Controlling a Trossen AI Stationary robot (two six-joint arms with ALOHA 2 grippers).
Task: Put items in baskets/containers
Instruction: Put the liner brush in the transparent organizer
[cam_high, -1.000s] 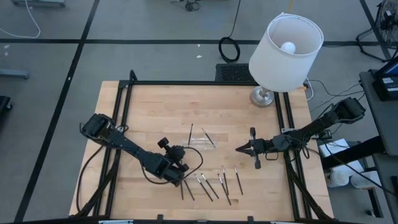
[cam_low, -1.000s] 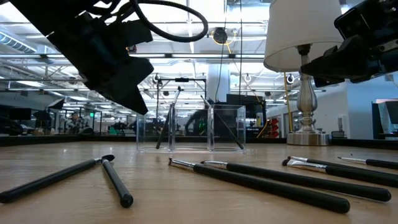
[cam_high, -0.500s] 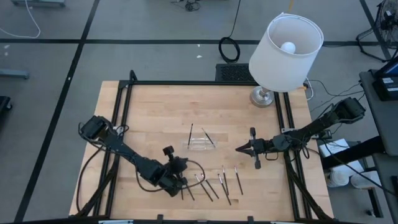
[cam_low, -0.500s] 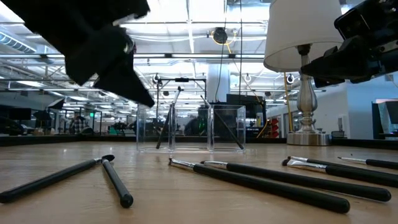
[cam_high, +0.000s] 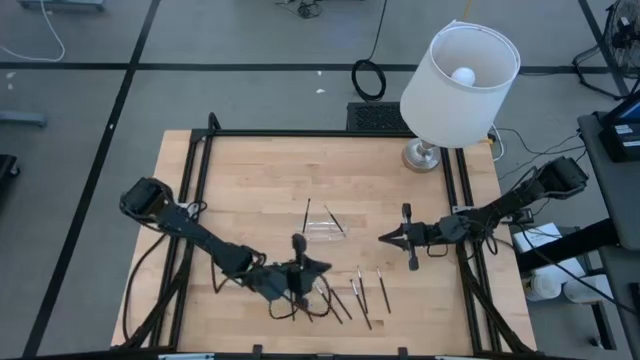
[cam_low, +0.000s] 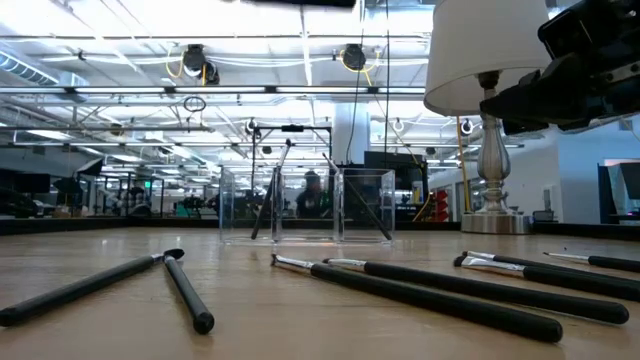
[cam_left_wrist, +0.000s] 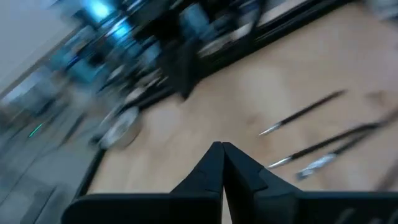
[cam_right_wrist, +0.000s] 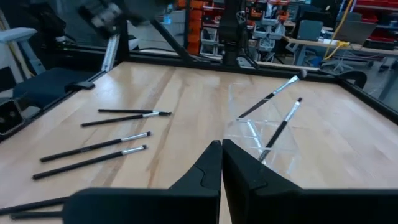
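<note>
Left tool (cam_high: 303, 277), fingers pressed together and holding nothing, sits over the loose makeup brushes (cam_high: 358, 288) lying on the counter (cam_high: 250, 180) nearer the front edge than the clear tray (cam_high: 322, 228). Two brushes (cam_right_wrist: 273, 115) lean in that tray, apparently propped against its walls. Right tool (cam_high: 384, 239), also closed and empty, hovers just right of the tray.
</note>
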